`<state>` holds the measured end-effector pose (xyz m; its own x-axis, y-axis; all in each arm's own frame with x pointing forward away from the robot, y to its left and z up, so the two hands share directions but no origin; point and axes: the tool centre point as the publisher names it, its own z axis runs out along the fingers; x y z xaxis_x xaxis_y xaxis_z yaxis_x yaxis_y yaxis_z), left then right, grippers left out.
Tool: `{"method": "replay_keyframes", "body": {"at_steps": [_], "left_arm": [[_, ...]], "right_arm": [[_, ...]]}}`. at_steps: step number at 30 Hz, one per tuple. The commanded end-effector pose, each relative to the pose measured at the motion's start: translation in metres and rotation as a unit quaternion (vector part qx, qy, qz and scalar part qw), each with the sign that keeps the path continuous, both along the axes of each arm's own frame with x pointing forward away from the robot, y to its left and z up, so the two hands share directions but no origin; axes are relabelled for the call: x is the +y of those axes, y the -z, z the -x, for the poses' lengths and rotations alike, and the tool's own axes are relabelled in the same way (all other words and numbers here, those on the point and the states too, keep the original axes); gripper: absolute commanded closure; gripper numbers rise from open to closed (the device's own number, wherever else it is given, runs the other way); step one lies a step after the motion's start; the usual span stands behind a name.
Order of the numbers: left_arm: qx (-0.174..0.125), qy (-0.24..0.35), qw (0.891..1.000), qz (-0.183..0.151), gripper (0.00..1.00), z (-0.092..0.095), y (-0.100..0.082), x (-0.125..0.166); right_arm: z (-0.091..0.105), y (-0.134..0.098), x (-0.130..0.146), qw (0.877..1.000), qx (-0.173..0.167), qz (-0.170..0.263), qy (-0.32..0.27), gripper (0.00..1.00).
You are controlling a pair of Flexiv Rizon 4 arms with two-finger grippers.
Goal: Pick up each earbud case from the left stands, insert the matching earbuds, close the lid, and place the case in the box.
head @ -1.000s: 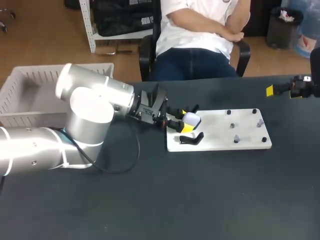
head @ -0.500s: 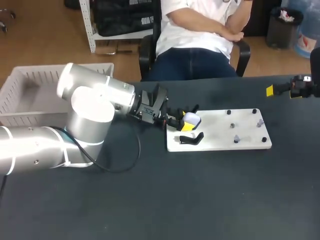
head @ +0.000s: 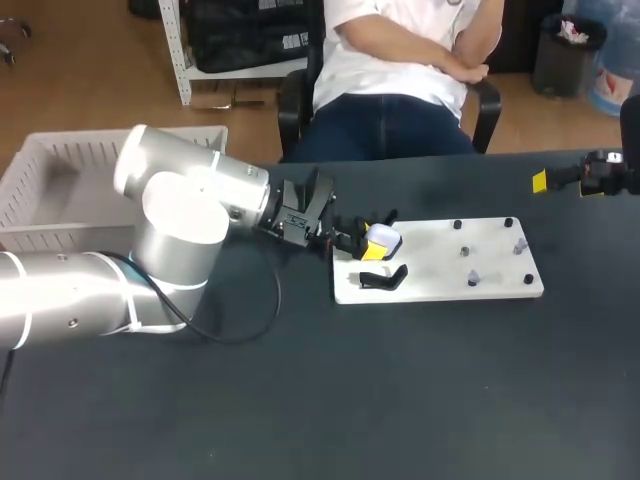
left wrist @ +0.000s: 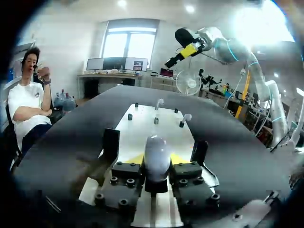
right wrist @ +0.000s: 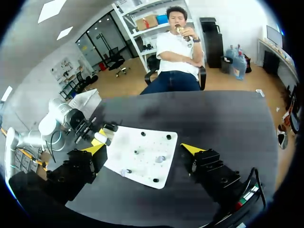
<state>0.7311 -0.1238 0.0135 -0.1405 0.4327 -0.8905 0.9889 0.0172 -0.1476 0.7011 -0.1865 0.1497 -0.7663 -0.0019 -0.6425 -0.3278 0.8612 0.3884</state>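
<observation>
On dark table (head: 400, 400), white board (head: 440, 272), left hand (left wrist: 157, 160) gripping earbud case (head: 385, 240), right hand (right wrist: 143, 147) open.

A white, rounded earbud case (head: 385, 238) (upright) sits at the stand board's (head: 440, 285) left end.

One camera sits high up behind the robot and looks down on the whole tabletop (head: 400, 400). The left wrist camera is low and very close, looking along its fingers (left wrist: 111, 145) across the white board (left wrist: 142, 123). The right wrist camera hangs higher and far off, looking back over the tabletop. All three see the white board.
</observation>
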Motion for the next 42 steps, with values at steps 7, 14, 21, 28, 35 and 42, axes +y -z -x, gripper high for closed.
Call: {"method": "replay_keyframes", "body": {"at_steps": [7, 14, 21, 28, 35, 42], "left_arm": [[-0.006, -0.006, 1.000, 0.014, 1.00, 0.001, -0.023, 0.010], [-0.023, -0.007, 1.000, 0.017, 1.00, -0.005, -0.048, 0.015], [-0.050, 0.009, 0.998, 0.026, 1.00, -0.010, -0.061, -0.003], [-0.055, 0.021, 0.998, 0.032, 1.00, -0.013, -0.069, -0.016], [-0.067, 0.018, 0.996, 0.048, 1.00, -0.007, -0.084, -0.028], [-0.076, 0.025, 0.996, 0.048, 1.00, 0.000, -0.091, -0.036]], "right_arm": [[0.000, 0.000, 0.000, 1.000, 0.000, 0.000, 0.000, 0.00], [0.000, 0.000, 0.000, 1.000, 0.000, 0.000, 0.000, 0.00], [0.009, 0.017, 0.034, 0.998, 0.041, 0.003, -0.046, 0.00], [0.013, 0.021, 0.061, 0.996, 0.047, 0.015, -0.070, 0.00], [0.016, 0.027, 0.087, 0.995, 0.035, 0.018, -0.097, 0.00], [0.019, 0.026, 0.102, 0.994, 0.035, 0.012, -0.099, 0.00]]}}
